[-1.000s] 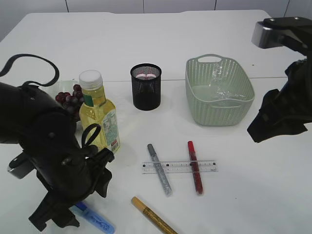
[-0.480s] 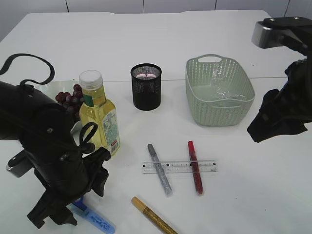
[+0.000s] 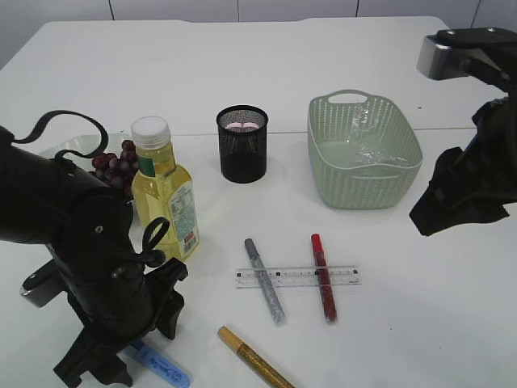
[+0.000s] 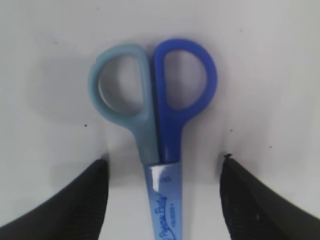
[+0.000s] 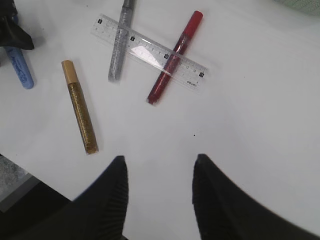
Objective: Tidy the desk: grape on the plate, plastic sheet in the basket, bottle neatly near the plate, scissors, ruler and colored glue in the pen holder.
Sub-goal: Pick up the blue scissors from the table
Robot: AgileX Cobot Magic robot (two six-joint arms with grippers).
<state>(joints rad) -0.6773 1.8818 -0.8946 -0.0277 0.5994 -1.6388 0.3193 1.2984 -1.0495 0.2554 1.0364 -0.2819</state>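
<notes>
Exterior view: L gripper (image 4: 162, 200) spread over scissors (image 4: 157, 110), arm shifted lower; R gripper (image 5: 159, 197) spread, unmoved.

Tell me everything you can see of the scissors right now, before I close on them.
The scissors lie flat on the white table, at its front-left corner. They look plastic-handled, with one pale blue loop and one darker blue loop side by side, closed together. The blades sit in a light blue sheath with printed script. In the left wrist view the left gripper stands open astride the sheathed part below the loops, its fingers clear of it on both sides. In the exterior view the arm hides most of them.
</notes>
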